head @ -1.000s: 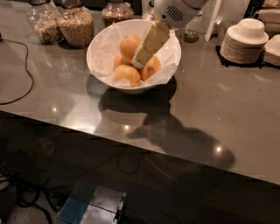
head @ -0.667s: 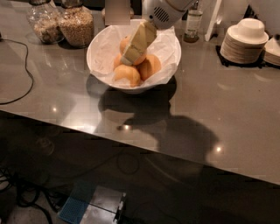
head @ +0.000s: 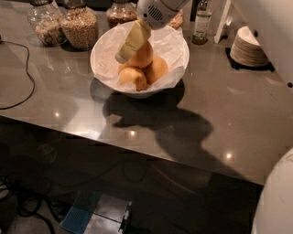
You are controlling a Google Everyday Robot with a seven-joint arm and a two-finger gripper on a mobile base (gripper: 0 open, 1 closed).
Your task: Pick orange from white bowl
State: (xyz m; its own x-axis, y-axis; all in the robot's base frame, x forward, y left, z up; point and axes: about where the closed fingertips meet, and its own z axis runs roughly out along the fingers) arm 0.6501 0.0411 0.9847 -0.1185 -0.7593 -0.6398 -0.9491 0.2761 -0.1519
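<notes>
The white bowl [head: 176,48], lined with crinkled white paper, stands on the grey counter at the back centre. It holds four oranges. The roundest, deep-orange one [head: 144,55] lies on top; a paler one [head: 132,77] sits in front and others [head: 158,68] to the left and right. My gripper [head: 126,51] reaches down into the bowl from the upper right. Its yellowish end lies against the left side of the top orange and covers part of it. The white wrist [head: 158,11] is above the bowl's far rim.
Glass jars of grains [head: 80,27] stand behind the bowl at left. A bottle [head: 201,23] stands behind it at right. A stack of small white dishes [head: 249,48] is at far right. A black cable [head: 23,87] runs along the counter's left side. The counter's front edge [head: 137,153] runs across the middle.
My gripper has moved to the left across the bowl, from over the right-hand oranges to the left side of the top orange. The oranges have stayed in place.
</notes>
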